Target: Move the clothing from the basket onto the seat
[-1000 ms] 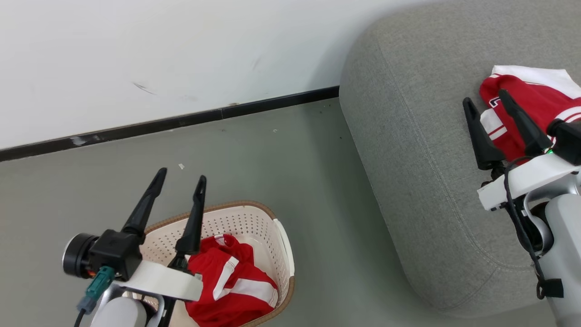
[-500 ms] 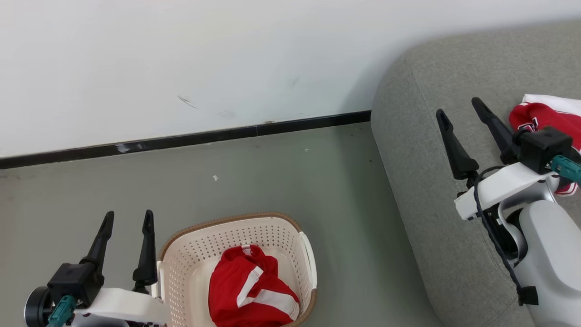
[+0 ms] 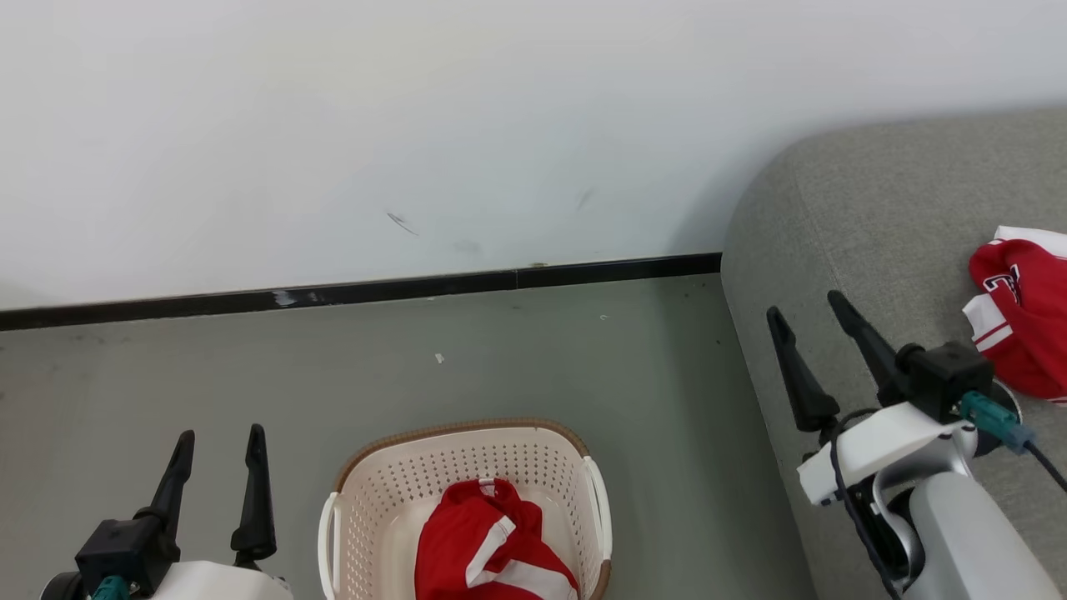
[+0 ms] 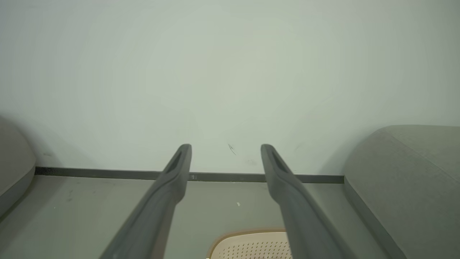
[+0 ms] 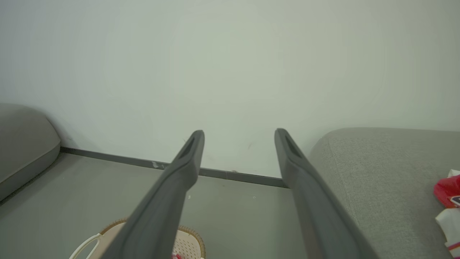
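Head view: basket [image 3: 367, 533] sits on the grey floor [image 3: 250, 367] at bottom centre, just off the seat [image 3: 867, 217], which takes the right side. First red garment [image 3: 492, 554] is bunched inside the basket, white stripes showing. Second red garment [image 3: 1025, 321] lies on the seat top at the right edge, with white panels and a dark mark on it. Left gripper [image 3: 222, 433] is at lower left, over the floor and beside the basket, touching nothing; fingers are spread, nothing between them. Right gripper [image 3: 805, 305] is over the seat's near-left edge, apart from the second red garment; fingers are spread and empty. White wall [image 3: 417, 125] and black baseboard [image 3: 375, 292] run behind.

Left wrist view: left gripper [image 4: 225, 147] has its fingers wide apart and holds nothing. It points at the wall. The basket [image 4: 251, 244] far rim peeks in at the bottom, the seat [image 4: 409, 172] is at right, and another grey cushion [image 4: 14, 158] is at far left.

Right wrist view: right gripper [image 5: 240, 132] has its fingers parted and empty. The basket [image 5: 187, 244] is partly visible at the bottom, behind the left finger. The seat [image 5: 377, 172] is at right, with the second red garment [image 5: 447, 189] on it at the frame edge.
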Controlling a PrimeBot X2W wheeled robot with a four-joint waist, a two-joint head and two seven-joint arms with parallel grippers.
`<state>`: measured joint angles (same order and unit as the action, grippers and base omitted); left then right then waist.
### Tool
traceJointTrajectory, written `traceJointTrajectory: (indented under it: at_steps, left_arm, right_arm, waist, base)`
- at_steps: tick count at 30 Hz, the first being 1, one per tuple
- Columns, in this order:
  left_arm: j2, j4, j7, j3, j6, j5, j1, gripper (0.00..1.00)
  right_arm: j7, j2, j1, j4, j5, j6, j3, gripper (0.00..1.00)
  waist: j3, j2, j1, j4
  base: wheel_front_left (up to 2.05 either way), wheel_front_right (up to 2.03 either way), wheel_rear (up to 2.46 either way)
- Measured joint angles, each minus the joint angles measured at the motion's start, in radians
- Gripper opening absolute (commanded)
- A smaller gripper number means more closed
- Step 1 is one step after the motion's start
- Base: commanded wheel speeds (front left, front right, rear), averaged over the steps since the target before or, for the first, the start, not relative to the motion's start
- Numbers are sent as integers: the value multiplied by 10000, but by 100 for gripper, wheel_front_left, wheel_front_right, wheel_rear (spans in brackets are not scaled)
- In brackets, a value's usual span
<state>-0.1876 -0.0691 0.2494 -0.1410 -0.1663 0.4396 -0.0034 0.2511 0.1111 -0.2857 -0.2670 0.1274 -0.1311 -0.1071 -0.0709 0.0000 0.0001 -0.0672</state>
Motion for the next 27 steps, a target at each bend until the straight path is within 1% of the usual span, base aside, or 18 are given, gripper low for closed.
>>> traceJointTrajectory:
  at_steps: [6, 13, 17, 27]
  left_arm:
    - [46, -25, 0, 52, 8, -8, 172, 100]
    - [198, -88, 0, 8, 33, -36, 389, 100]
    - [178, -161, 0, -4, 63, -167, 545, 100]
    - [222, -184, 0, 38, 121, -192, 768, 100]
  right_arm:
    - [0, -359, 935, 255, -59, 0, 309, 100]
    - [0, -514, 1868, 579, -359, 0, 418, 100]
    - [0, -523, 2199, 767, -587, 0, 441, 100]
    - [0, -648, 2943, 1218, -671, 0, 560, 100]
  waist:
    - [324, 0, 0, 200]
    - [643, 0, 0, 318]
    - [778, 0, 0, 331]
    - [950, 0, 0, 326]
  base:
    - [0, 0, 0]
    - [0, 0, 0]
    - [0, 0, 0]
    - [0, 0, 0]
